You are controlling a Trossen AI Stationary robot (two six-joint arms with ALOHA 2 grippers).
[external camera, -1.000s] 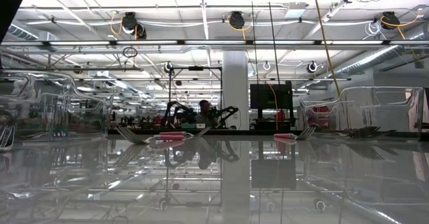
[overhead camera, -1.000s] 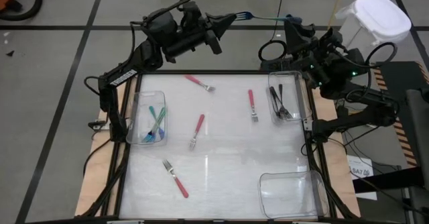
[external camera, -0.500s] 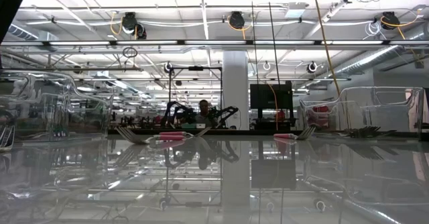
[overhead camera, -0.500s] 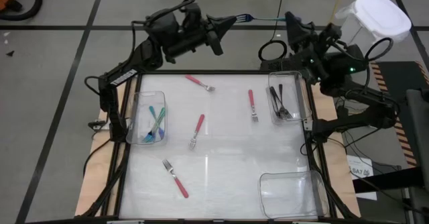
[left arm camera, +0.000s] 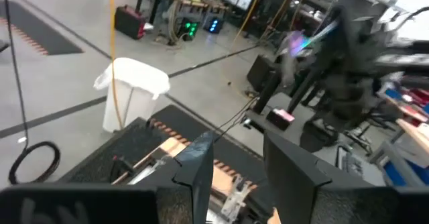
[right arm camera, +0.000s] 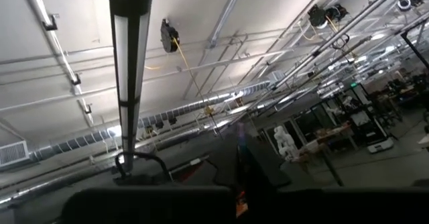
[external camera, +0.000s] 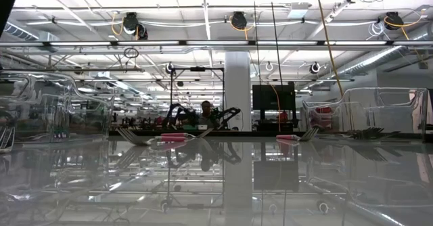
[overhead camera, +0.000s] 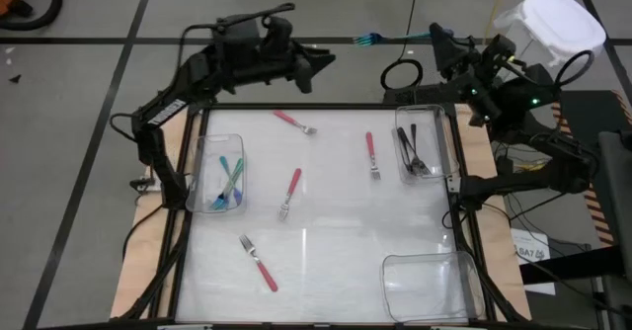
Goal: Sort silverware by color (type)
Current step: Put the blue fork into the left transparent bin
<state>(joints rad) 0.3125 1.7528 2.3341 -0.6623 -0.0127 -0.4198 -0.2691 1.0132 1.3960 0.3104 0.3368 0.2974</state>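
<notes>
A teal-handled fork point(overhead camera: 387, 40) is held beyond the table's far edge by my right gripper point(overhead camera: 434, 41), which is shut on it; its tines point(overhead camera: 365, 40) point toward the left arm. My left gripper point(overhead camera: 322, 62) is open and empty, a little left of the tines and apart from them. Pink-handled forks lie flat on the table point(overhead camera: 294, 122), point(overhead camera: 371, 154), point(overhead camera: 290, 192), point(overhead camera: 258, 262). Teal forks point(overhead camera: 229, 179) lie in the left clear bin. Black forks point(overhead camera: 415, 150) lie in the right clear bin. My right gripper holds the teal fork by its handle end point(overhead camera: 425, 40), coming at it from the table's right and near side, tilted upward, with the fingers across the fork. The fork sticks out level toward the left, lifted clear above the floor beyond the table. The gripper hides the contact itself.
A clear bin point(overhead camera: 430, 281) stands at the near right corner. A white lidded can point(overhead camera: 548, 24) stands beyond the right arm. The left arm's fingers point(left arm camera: 201, 163) frame the right arm, blurred, in the left wrist view.
My left gripper, whose tip was at the fork's tine end, has drawn back toward the table's left and near side and no longer touches it. The fork has stayed with my right gripper, level, and has shifted a little toward the right.
</notes>
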